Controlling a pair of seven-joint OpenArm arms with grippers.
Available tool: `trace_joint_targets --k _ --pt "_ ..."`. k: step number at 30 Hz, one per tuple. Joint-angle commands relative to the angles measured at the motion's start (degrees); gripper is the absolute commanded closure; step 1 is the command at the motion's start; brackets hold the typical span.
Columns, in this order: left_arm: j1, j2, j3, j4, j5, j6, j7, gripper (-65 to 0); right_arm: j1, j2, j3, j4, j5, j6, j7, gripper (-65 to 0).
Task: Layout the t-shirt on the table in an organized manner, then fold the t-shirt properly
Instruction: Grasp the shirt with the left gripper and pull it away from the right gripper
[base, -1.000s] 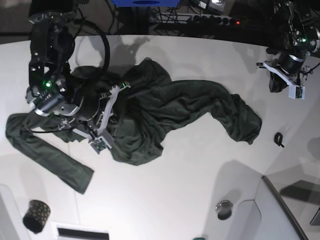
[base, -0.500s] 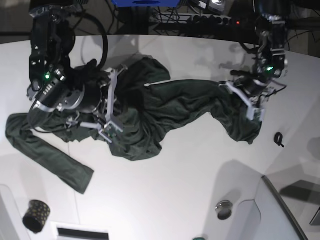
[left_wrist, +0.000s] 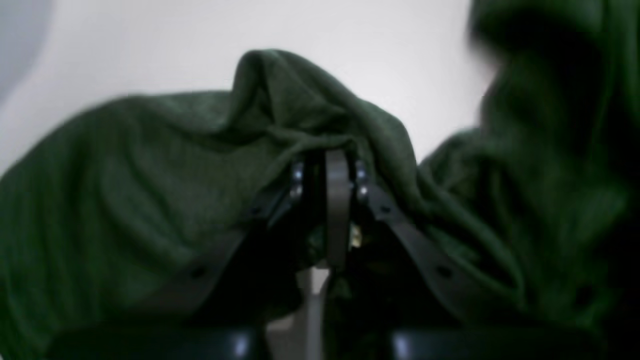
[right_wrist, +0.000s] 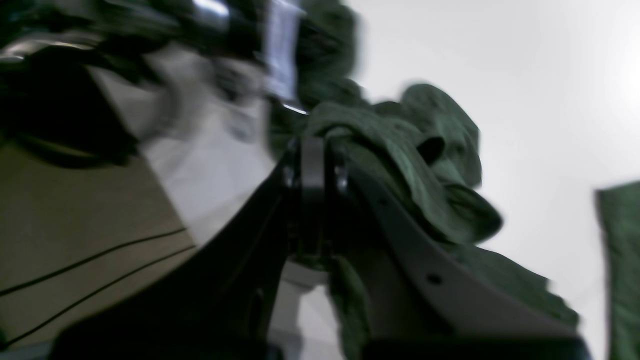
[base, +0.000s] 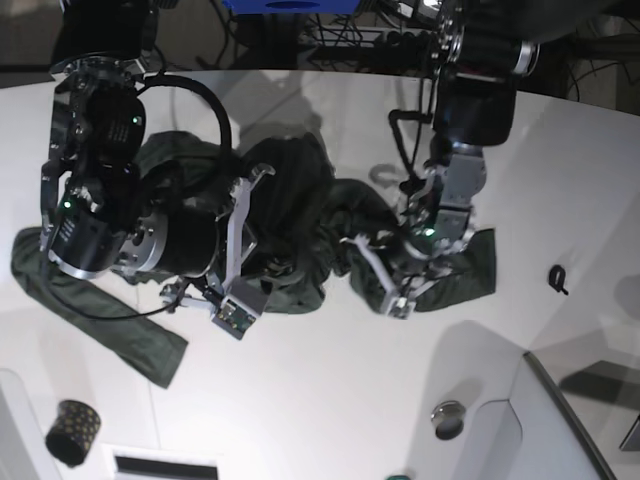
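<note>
We pinch the bunched green t-shirt (base: 300, 230) with both our left end effector (left_wrist: 327, 165) and right end effector (right_wrist: 312, 150), near the table's (base: 330, 400) middle, to spread it flat.

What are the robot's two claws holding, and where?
Both pinch bunched folds of the t-shirt: the left gripper and the right gripper. Which part is unclear.

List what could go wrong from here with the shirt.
1. Both end effectors, left and right, are shut on bunched folds of the t-shirt; each may hold several layers, so it may not spread flat.
2. One sleeve trails on the table and could drag or twist.
3. The arms sit close together and could collide.
</note>
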Motion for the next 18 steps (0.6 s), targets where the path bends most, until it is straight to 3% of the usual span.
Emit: trace_joint_targets --k 1,6,11,14,18 --pt "-2.1 0.6 0.1 -2.7 0.8 0.9 1.4 -5.4 0.4 0.0 -0.1 0.7 1.9 0.7 0.8 -0.6" --pt "-10.1 3.1 -0.1 -13.3 0.3 1.9 -3.7 -5.4 -1.4 0.8 -3.9 -2.5 3.5 0.7 1.2 -0.6" --pt "-11.9 3.6 -0.5 -8.4 0.2 1.9 -3.3 -5.4 -1.4 1.0 -10.7 -9.6 3.3 0.7 4.9 -0.6" --pt "-10.2 2.1 -1.1 0.6 0.1 1.9 3.8 -5.4 -0.7 1.0 -13.9 -16.6 3.3 0.7 8.0 -0.6" --pt "-4.8 1.1 -7.3 18.3 0.2 1.5 11.9 -5.4 2.7 1.1 -17.5 -25.8 3.2 0.7 11.3 -1.5"
